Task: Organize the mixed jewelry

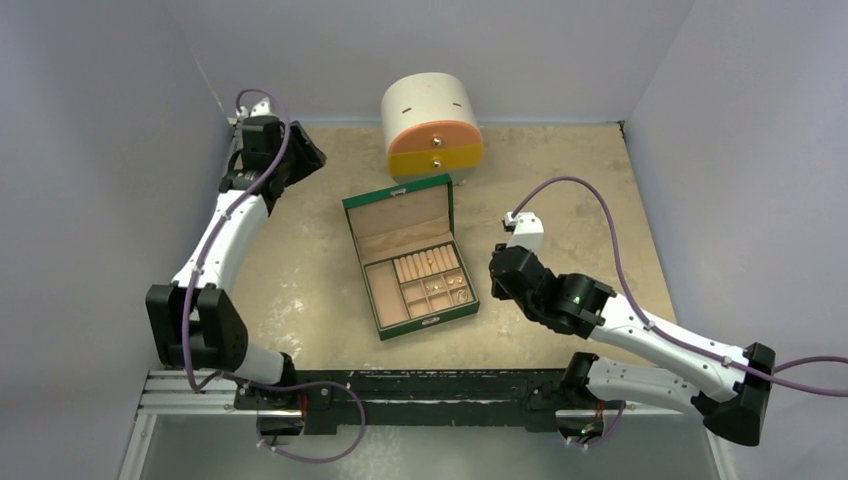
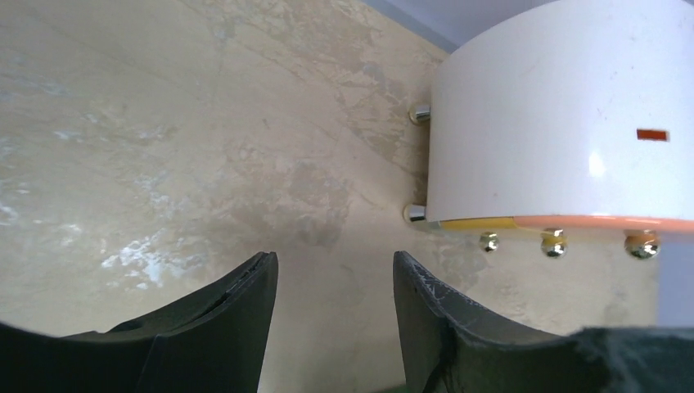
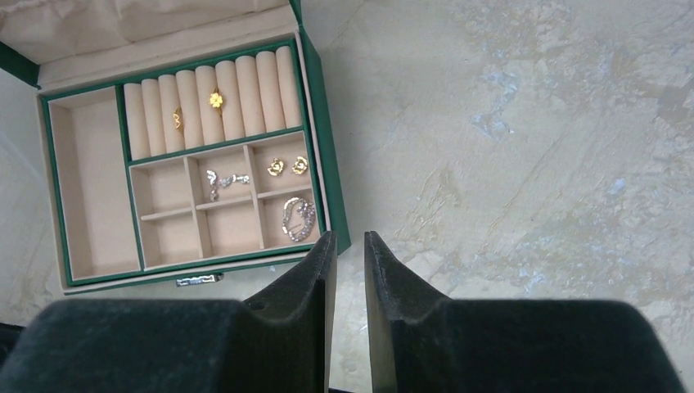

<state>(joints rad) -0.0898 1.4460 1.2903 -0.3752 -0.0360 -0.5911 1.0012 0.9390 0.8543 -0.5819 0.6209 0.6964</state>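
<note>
The mixed jewelry lies in the open green box point(image 1: 362, 216). In the right wrist view, two gold rings point(image 3: 216, 100) sit on the ring rolls. A small silver piece point(image 3: 221, 180), a pair of gold studs point(image 3: 286, 166) and a sparkly silver loop point(image 3: 299, 219) lie in the small compartments. My right gripper point(image 3: 350, 237) hovers just right of the box's point(image 3: 319, 155) near corner, its jaws a narrow gap apart with nothing between them. My left gripper point(image 2: 335, 262) is open and empty over bare table, beside the drawer chest point(image 2: 556, 106).
The round cream, orange and yellow drawer chest point(image 1: 432, 125) stands at the back, behind the box, with gold knobs point(image 2: 554, 244) and metal feet. The box's lid point(image 1: 398, 205) lies open towards the chest. Grey walls close the table on three sides.
</note>
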